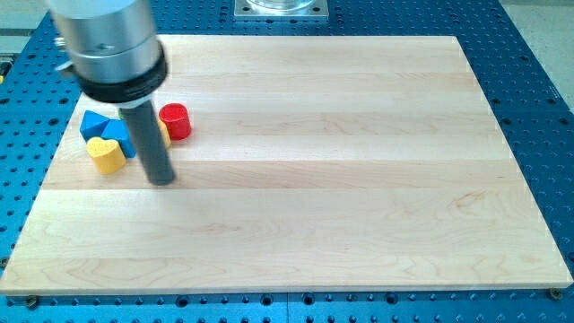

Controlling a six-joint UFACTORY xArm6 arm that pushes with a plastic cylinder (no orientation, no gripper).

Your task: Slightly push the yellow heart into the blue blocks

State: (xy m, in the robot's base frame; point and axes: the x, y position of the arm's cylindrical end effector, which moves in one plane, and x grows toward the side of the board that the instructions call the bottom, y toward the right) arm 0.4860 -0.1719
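The yellow heart lies near the board's left edge. It touches the blue blocks: one blue block is just above it and another is at its upper right. My tip is on the board just to the right of the heart and slightly below it, a short gap away. The rod hides part of the right blue block and a sliver of yellow behind it.
A red cylinder stands right of the rod, above my tip. The wooden board lies on a blue perforated table. The arm's grey body fills the view's top left.
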